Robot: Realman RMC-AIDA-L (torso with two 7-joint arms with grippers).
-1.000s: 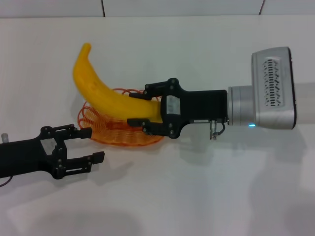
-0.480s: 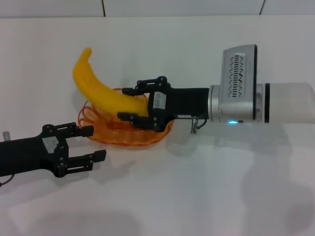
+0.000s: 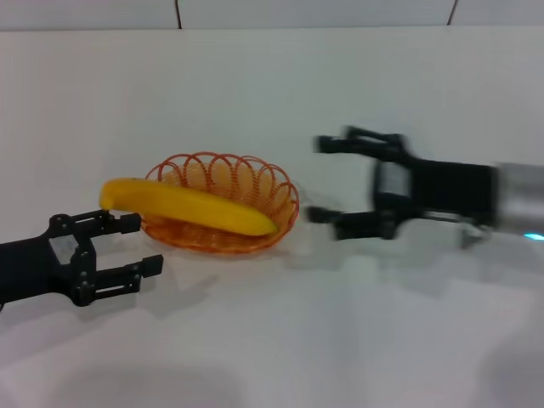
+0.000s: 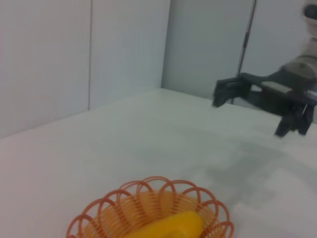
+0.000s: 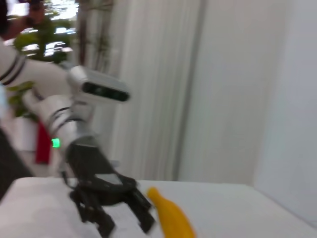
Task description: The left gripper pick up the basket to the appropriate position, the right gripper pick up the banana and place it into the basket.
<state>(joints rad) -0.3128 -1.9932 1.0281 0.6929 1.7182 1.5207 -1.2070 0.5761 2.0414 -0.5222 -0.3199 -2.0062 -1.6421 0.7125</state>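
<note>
The orange wire basket (image 3: 255, 183) rests on the white table. The yellow banana (image 3: 187, 206) lies across it, one end inside and the other sticking out over the rim toward my left gripper. The basket (image 4: 114, 203) and a banana end (image 4: 171, 225) also show in the left wrist view. My left gripper (image 3: 140, 243) is open and empty just left of the basket, beside the banana's outer end. My right gripper (image 3: 327, 178) is open and empty, to the right of the basket and apart from it. The right wrist view shows the left gripper (image 5: 124, 208) beside the banana (image 5: 171, 218).
The white table (image 3: 272, 340) stretches around the basket, with a wall seam along its far edge. The right wrist view shows the left arm (image 5: 64, 119), curtains and a plant behind it.
My right gripper let go of the banana and drew back to the right. The banana dropped from tilted up to lying flat across the basket. My left gripper shifted slightly left.
</note>
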